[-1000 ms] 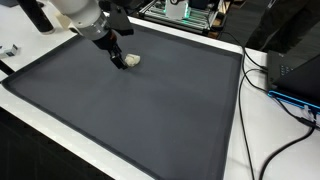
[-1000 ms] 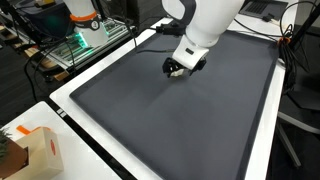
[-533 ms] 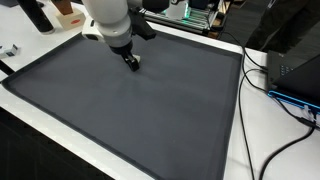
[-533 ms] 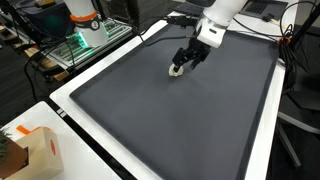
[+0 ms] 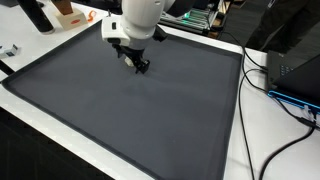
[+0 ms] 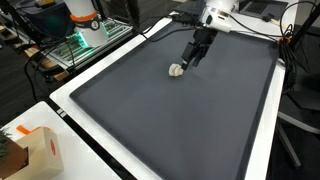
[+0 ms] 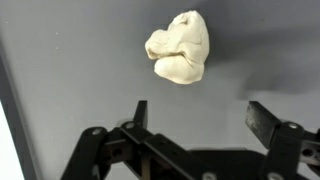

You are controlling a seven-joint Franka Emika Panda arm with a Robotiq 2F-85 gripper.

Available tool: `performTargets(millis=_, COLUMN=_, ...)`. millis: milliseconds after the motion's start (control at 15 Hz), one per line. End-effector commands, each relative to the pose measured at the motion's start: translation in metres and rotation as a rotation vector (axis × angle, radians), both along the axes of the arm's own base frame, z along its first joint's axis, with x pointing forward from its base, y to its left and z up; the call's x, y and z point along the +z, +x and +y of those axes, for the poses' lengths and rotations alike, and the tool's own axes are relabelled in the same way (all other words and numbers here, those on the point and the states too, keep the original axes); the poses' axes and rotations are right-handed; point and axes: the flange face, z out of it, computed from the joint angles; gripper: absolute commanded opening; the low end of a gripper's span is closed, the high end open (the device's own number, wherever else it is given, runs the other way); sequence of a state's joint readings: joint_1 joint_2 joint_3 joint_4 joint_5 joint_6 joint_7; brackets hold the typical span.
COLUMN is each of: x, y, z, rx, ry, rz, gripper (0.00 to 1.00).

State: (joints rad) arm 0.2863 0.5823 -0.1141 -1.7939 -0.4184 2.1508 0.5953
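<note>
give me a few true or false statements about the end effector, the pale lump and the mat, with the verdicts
1. The end effector is open and holds nothing. True.
2. The pale lump is clamped between the fingers. False: in the wrist view it lies apart from them, ahead of the tips.
3. The pale lump rests on the mat. True.
4. The mat is bright red. False: it is dark grey.
5. In an exterior view a cardboard box stands off the mat, beyond one of its corners. True.
</note>
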Motion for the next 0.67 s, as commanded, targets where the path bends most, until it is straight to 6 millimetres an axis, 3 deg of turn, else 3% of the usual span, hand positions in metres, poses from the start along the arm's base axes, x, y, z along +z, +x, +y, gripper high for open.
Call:
performTargets(millis=0, x=0.009, y=-0.021, z=0.005, rx=0.117, ry=0.009, rz=-0.06, gripper=1.0)
performTargets(millis=600, x=0.032, y=-0.052, z=0.003, rx=0.265, ry=0.145, rz=-0.005, gripper=1.0)
